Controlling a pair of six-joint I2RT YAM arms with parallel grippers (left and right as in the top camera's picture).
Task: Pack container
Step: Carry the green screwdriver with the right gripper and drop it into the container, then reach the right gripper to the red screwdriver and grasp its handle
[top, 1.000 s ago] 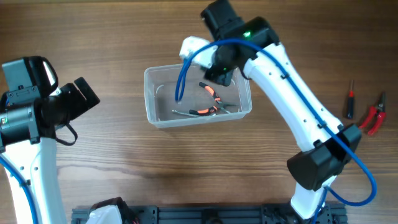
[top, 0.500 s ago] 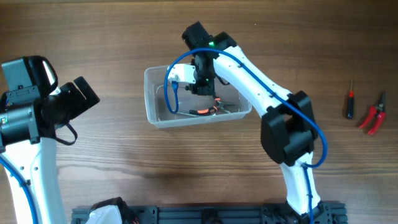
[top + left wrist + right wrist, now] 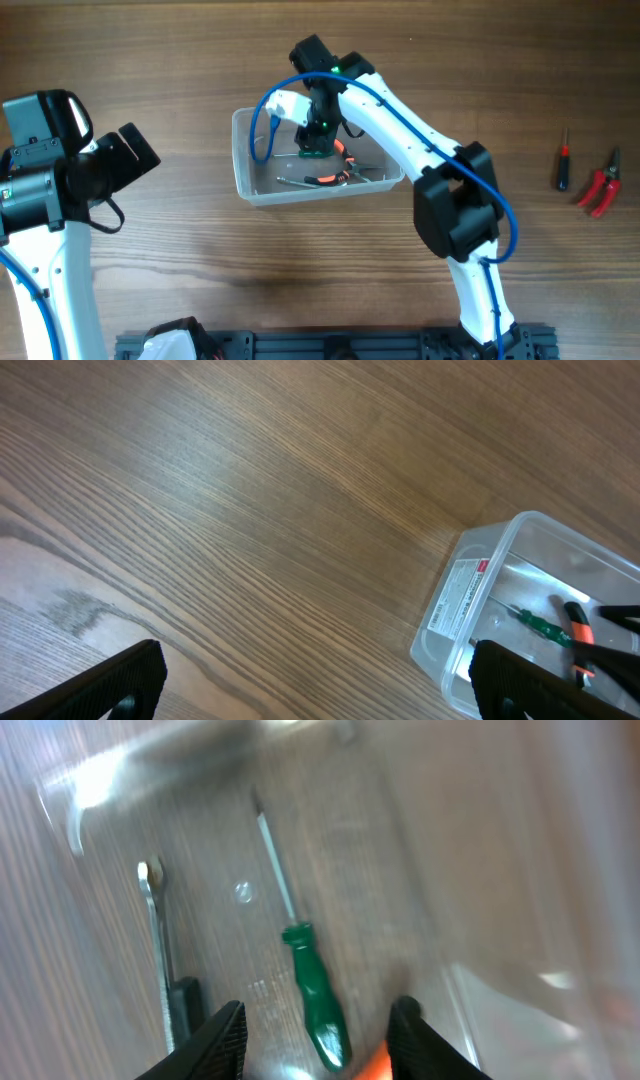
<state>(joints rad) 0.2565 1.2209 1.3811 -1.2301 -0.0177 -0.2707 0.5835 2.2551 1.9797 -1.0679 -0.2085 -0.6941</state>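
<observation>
The container (image 3: 245, 180) is a clear lidless tub at the table's middle. It also shows in the left wrist view (image 3: 470, 600). Inside lie a green screwdriver (image 3: 315, 995), orange-handled pliers (image 3: 342, 160) and a slim wrench with a dark grip (image 3: 158, 930). My right gripper (image 3: 318, 1040) is open, low inside the tub, with its fingers either side of the green screwdriver's handle, not touching it. It sits over the tub's middle in the overhead view (image 3: 313, 143). My left gripper (image 3: 325, 685) is open and empty, left of the tub over bare wood (image 3: 138, 150).
A small red-handled screwdriver (image 3: 563, 165) and red-handled cutters (image 3: 600, 188) lie at the table's far right. The right arm (image 3: 400, 110) stretches across the tub's back right corner. A dark rail (image 3: 330, 345) runs along the front edge.
The right arm has swung left and down into the tub. The green screwdriver now shows on the tub floor under the gripper. The left arm has not moved.
</observation>
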